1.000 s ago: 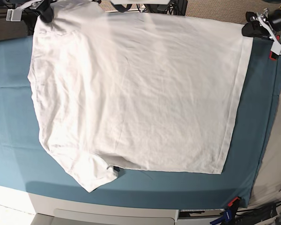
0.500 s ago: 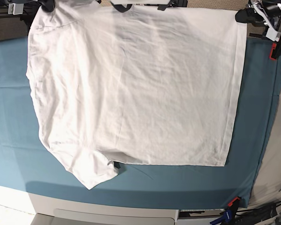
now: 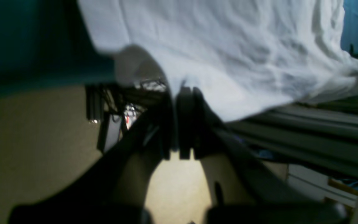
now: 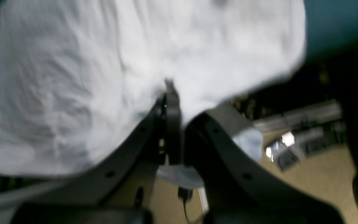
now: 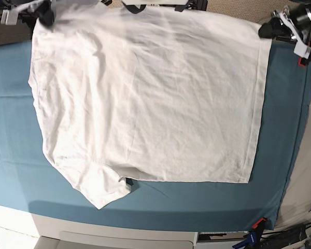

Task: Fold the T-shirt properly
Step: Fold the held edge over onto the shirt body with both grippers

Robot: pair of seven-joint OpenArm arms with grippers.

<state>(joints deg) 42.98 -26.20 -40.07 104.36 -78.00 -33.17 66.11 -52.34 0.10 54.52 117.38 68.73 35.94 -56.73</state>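
the t-shirt [image 5: 145,98] lies spread on the teal tabletop [image 5: 10,145], far edge pinched up by both pincers: left pincer [image 5: 266,28] and right pincer [image 5: 45,15], each apparently clamped on fabric, though wrist views are blurry.

I see the bench's teal cloth [image 5: 10,155] lying flat, red clips at its right edge [image 5: 302,60] and front corner [image 5: 257,223], beige carpet [image 5: 238,8] behind.

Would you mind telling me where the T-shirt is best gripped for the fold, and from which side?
Grip the T-shirt at its two far corners, coming in from the table's far edge. It lies spread flat, so only edges offer a pinch. Both the left gripper and right gripper are shut on that far edge.
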